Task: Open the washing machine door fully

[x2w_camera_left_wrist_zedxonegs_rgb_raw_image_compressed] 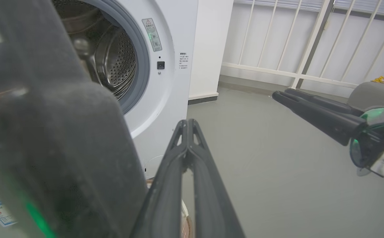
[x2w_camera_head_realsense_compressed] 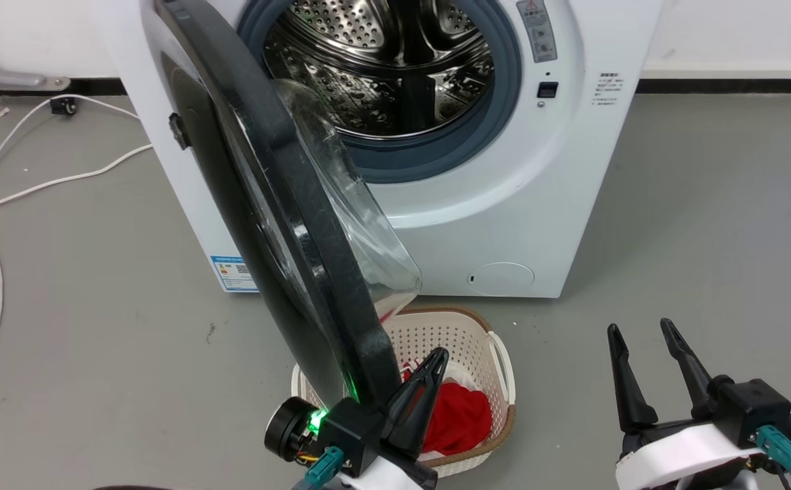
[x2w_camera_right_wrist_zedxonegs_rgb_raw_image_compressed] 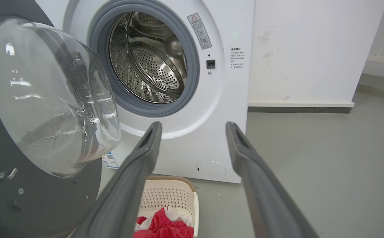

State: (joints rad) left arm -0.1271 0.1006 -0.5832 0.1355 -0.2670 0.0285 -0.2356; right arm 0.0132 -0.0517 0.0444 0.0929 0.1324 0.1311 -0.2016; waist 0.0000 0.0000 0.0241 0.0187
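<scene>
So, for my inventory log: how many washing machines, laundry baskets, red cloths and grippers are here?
White box-shaped washing machine: 1
Cream perforated plastic laundry basket: 1
Crumpled red cloth: 1
Black two-fingered grippers: 2, left gripper, right gripper
Total: 5

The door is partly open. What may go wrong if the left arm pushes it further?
The shut left gripper sits beside the rim of the washing machine door, gripping nothing, so it may slip off. The laundry basket stands near the door's lower edge; the arm may knock it.
</scene>
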